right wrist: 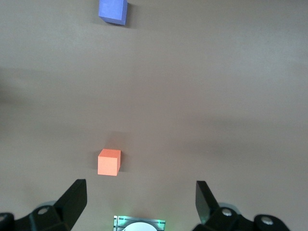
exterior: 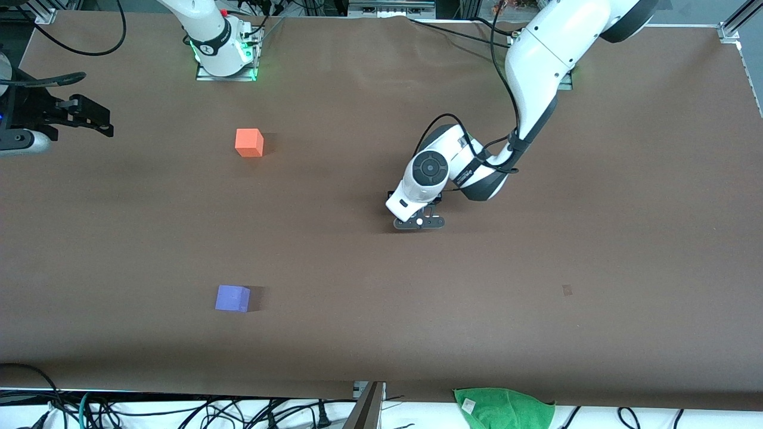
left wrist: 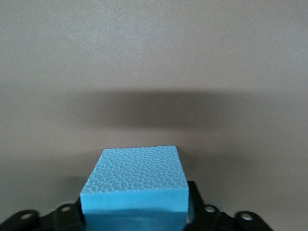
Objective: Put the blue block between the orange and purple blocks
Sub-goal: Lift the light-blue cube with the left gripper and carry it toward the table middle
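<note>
Front view: table (exterior: pixel 596 238), brown-covered, holding two of the three cubes in plain sight. Orange block (exterior: pixel 249 143), toward my right arm's end and farther from the camera. Purple block (exterior: pixel 232 298), also toward that end but nearer to the camera, well apart from the orange one, with bare table between them. My left gripper (exterior: pixel 419 221) is down low at the middle of the table, off toward my left arm's end from both cubes (the blue one is hidden under the wrist here). My right gripper (exterior: pixel 98 122) hangs idle over the edge at my right arm's end. A green cloth (exterior: pixel 503 408) lies at the table's near edge. Left wrist view: blue block (left wrist: pixel 134 178), sky-blue with a pebbled top, sits square within my left gripper with the table's brown cover around it. Whether that grip is closed on it or merely around it, I cannot tell. Right wrist view: my right gripper is spread wide with nothing in it, and the orange and purple blocks both lie on the table below, well apart.
</note>
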You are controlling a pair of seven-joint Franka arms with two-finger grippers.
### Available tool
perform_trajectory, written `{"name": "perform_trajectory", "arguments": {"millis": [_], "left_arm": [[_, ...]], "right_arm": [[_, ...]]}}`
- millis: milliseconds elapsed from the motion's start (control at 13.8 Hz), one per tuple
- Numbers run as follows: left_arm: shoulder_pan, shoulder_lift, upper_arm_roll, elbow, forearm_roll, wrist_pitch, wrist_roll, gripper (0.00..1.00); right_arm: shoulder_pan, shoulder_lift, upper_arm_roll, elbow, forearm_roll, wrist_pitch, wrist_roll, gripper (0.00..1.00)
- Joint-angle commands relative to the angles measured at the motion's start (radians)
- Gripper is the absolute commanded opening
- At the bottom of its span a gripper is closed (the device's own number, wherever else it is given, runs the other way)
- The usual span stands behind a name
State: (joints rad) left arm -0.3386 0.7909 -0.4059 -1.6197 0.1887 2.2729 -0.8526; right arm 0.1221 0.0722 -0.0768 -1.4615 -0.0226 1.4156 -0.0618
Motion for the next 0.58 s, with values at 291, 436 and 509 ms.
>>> {"name": "perform_trajectory", "arguments": {"millis": [291,436,509], "left_arm": [[0.012,-0.139,0.012,0.035,0.023,-0.116,-0.017,1.0],[0.038,-0.246,0.013,0.034,0.023,-0.2,-0.017,1.0],[0.059,-0.293,0.016,0.035,0.025,-0.231,-0.016,1.0]], "right_arm": [[0.019,0.021,0.002,0.004,0.004,0.003,-0.012,1.0],[0.021,0.034,0.002,0.006,0.004,0.012,-0.006,1.0],[0.022,0.032,0.002,0.006,0.007,0.028,-0.004,1.0]]}}
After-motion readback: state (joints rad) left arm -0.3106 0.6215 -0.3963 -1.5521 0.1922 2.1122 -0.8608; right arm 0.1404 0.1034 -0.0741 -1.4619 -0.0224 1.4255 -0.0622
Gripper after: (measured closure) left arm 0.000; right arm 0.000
